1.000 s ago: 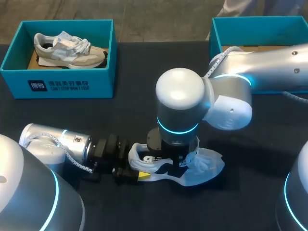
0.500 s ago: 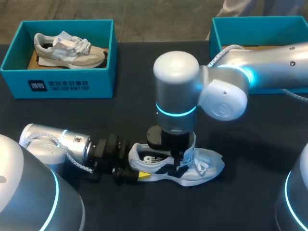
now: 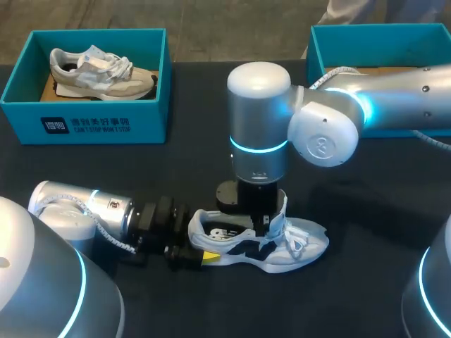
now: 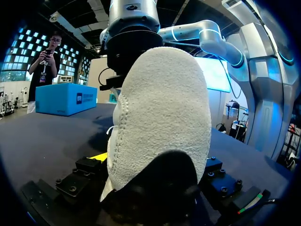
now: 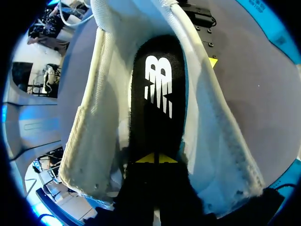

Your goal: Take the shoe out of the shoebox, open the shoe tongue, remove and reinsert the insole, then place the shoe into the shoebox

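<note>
Table (image 3: 366, 211), dark top. The shoe (image 3: 299, 246) lies on its sole near my edge of it, heel toward my left arm, toe toward my right, out of either box. My left gripper (image 3: 197, 245) lies low along the table, its fingers clamped on the heel from both sides; in my left wrist view the pale heel fills the gap between them. My right arm comes in over the table and points straight down into the shoe's mouth. My right gripper (image 5: 155, 159) has its yellow tips closed together over the black insole (image 5: 157, 89), which lies inside the shoe. Laces (image 3: 292, 243) loose over the forefoot. Far left, a teal shoebox (image 3: 91, 127) holds a second shoe (image 3: 99, 70). Far right, a second shoebox (image 3: 352, 42), partly behind my right arm.
</note>
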Robot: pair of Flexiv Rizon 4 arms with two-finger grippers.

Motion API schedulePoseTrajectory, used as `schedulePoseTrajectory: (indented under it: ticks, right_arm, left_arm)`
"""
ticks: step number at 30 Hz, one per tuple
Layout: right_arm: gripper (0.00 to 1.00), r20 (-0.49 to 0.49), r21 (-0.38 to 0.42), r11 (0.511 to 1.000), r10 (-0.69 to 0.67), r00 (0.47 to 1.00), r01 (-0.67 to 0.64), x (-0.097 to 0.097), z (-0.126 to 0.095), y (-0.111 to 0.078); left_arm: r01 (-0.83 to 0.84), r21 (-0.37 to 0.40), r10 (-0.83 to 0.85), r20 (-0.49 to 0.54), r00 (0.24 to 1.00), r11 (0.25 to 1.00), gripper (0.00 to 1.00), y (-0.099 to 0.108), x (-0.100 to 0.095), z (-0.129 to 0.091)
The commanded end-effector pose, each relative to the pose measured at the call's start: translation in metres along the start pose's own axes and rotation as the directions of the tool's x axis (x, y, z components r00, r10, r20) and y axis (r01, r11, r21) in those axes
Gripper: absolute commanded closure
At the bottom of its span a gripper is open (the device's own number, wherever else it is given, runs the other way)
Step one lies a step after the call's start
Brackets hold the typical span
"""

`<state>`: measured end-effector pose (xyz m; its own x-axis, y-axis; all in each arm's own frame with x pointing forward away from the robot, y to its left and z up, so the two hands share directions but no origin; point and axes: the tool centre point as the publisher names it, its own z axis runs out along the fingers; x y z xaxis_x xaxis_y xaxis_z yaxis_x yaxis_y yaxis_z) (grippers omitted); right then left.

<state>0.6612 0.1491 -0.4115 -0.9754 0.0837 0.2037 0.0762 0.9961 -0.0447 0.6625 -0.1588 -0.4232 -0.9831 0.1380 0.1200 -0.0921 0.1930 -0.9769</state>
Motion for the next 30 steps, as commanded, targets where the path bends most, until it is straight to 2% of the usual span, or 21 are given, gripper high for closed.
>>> schedulePoseTrajectory:
  ticks: [1, 16, 22, 30]
  right_arm:
    - [1.0, 0.02, -0.022, 1.0, -0.004, 1.0, 0.005, 0.016, 0.035, -0.005]
    - [1.0, 0.216, -0.233, 0.967, -0.055, 0.975, 0.106, 0.033, -0.01, -0.012]
    - [1.0, 0.273, -0.288, 0.945, -0.071, 0.96, 0.152, 0.033, -0.021, -0.013]
    - [1.0, 0.321, -0.378, 0.907, -0.06, 0.945, 0.186, 0.028, -0.025, -0.013]
  left_arm:
    - [0.002, -0.001, -0.002, 0.002, 1.0, 1.0, 1.0, 0.002, 0.0, 0.001]
    - [0.002, -0.001, -0.002, 0.002, 1.0, 1.0, 1.0, 0.002, 0.0, 0.001]
    - [0.002, -0.001, -0.002, 0.002, 1.0, 1.0, 1.0, 0.002, 0.0, 0.001]
    - [0.002, -0.001, -0.002, 0.002, 1.0, 1.0, 1.0, 0.002, 0.0, 0.001]
